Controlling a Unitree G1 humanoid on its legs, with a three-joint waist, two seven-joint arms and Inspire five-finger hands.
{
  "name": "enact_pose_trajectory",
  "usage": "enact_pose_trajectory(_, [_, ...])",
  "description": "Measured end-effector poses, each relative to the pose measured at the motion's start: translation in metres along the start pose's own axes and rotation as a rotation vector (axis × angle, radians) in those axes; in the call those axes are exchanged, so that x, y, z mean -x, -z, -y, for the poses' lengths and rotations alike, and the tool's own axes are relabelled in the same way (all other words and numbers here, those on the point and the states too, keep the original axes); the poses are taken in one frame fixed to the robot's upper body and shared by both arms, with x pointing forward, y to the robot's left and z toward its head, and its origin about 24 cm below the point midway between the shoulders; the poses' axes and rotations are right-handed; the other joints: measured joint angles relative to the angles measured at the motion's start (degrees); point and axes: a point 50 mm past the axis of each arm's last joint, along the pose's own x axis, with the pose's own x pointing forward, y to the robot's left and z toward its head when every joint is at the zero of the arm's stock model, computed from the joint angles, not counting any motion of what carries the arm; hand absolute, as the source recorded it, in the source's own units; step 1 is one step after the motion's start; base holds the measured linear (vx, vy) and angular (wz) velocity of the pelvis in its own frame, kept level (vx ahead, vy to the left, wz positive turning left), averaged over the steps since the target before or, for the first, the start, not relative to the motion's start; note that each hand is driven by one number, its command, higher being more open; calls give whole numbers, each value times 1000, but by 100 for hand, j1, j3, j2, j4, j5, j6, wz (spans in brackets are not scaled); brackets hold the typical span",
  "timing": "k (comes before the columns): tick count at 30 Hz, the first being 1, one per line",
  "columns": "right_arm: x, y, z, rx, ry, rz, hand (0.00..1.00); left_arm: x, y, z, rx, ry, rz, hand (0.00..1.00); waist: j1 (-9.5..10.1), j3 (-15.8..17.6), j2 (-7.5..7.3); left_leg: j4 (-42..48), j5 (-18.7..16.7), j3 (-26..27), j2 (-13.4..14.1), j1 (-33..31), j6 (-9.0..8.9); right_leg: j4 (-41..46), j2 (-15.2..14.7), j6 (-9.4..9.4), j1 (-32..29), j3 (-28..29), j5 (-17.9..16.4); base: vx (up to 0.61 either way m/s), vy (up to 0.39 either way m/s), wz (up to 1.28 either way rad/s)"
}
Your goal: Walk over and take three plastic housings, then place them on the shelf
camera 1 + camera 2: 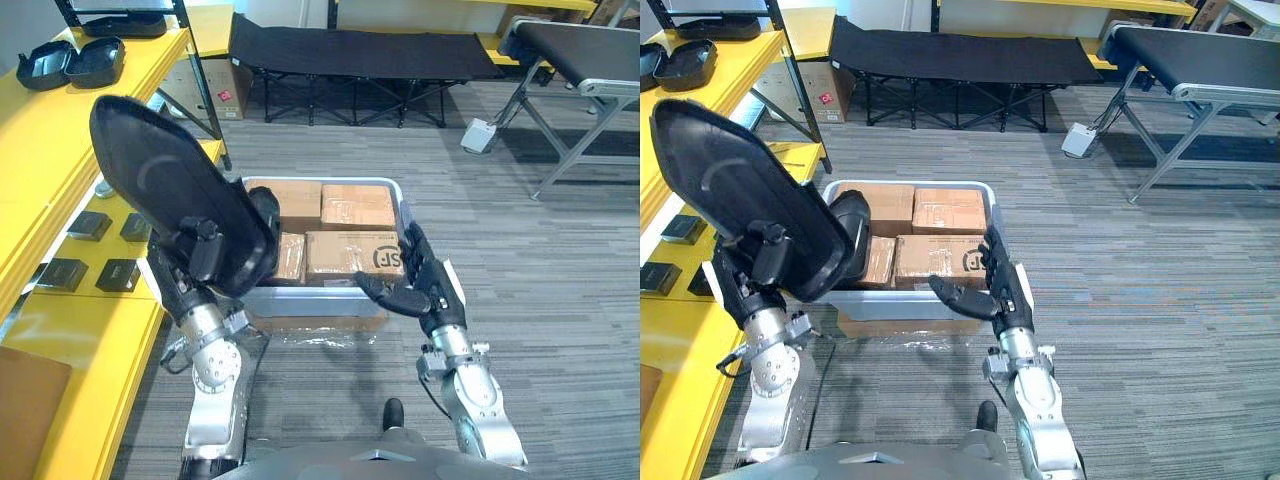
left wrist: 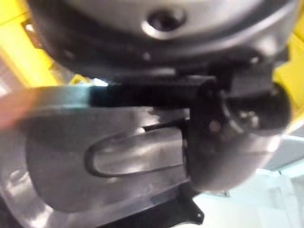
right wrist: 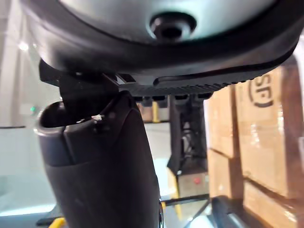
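Housing (image 1: 150, 170) pinched at its lower edge by my left hand (image 1: 205, 255) fingers and thumb. Looks light, stiff, slick, so rim grip suits. Right hand (image 1: 432, 290) fingers relaxed, holding nothing.

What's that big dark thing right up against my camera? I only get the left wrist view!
Observer: It's a black plastic housing. Your left hand grips it, raised beside the yellow shelf.
Operator: Is my other hand holding one too?
Observer: No. The right hand is open and holds nothing, close to a grey bin on the floor.
Operator: What's in the bin?
Observer: Cardboard boxes, packed side by side.
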Motion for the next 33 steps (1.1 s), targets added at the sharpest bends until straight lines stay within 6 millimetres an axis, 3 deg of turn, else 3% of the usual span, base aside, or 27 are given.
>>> enact_pose_trajectory(5, [-11, -9, -15, -54, -52, 53, 100, 1, -20, -4, 91, 11, 68, 0, 52, -49, 105, 105, -32, -215, -1, -174, 61, -1, -23, -12, 39, -225, -34, -30, -2, 19])
enact_pose_trajectory(11, [-34, -21, -43, -102, -175, 102, 100, 5, -53, -7, 136, 90, 210, 0, 379, -103, 315, 96, 110, -829, -8, -381, 34, 0, -36, 0, 307, -833, -109, 7, -8, 49])
enact_pose_trajectory(15, [-43, -10, -44, -114, -188, 48, 100, 10, -55, -31, 68, 29, 212, 0, 707, -140, 378, 108, 136, -1208, -30, -479, 54, 0, -39, 33, 587, -1257, -214, 19, 1, 49])
enact_pose_trajectory(18, [-42, -8, -43, -113, -186, 30, 100, 14, -52, -46, 58, -3, 178, 0, 776, -142, 351, 107, 340, -1389, -132, -691, 202, 3, -130, 81, 841, -1817, -353, 17, 3, 92])
enact_pose_trajectory(20, [-43, -7, -39, -105, -166, 28, 100, 14, -51, -44, 81, 37, 171, 0, 793, -137, 339, 46, 574, -1259, -228, -829, 270, 3, -207, 100, 1042, -2281, -404, 21, 22, 121])
enact_pose_trajectory(24, [-46, -4, -41, -90, -186, 15, 100, 18, -53, -48, 104, 84, 185, 0, 1005, -123, 377, -285, 845, -1403, -287, -852, 308, 30, -217, 144, 1202, -2664, -574, -12, -2, 71])
enact_pose_trajectory(27, [-46, -4, -41, -94, -191, 15, 100, 18, -54, -47, 122, 155, 195, 0, 945, -107, 410, -419, 919, -1669, -361, -878, 410, 679, -279, 185, 1098, -2323, -1201, -20, -18, 75])
enact_pose_trajectory(28, [-46, -4, -40, -94, -186, 17, 100, 19, -55, -43, 139, 212, 203, 0, 848, -120, 371, -420, 960, -1919, -452, -959, 421, 1086, -263, 148, 961, -1877, -1592, -13, -49, 82])
enact_pose_trajectory(30, [-45, -5, -39, -99, -177, 20, 100, 19, -55, -40, 159, 268, 203, 0, 784, -115, 347, -476, 1044, -2136, -537, -989, 399, 1400, -241, 86, 880, -1546, -1894, 1, -67, 76])
enact_pose_trajectory(33, [-44, -3, -38, -110, -164, 15, 100, 21, -55, -34, 166, 332, 206, 0, 810, -106, 361, -618, 1288, -2295, -586, -1017, 285, 1554, -246, 109, 901, -1624, -2029, 33, -77, 52])
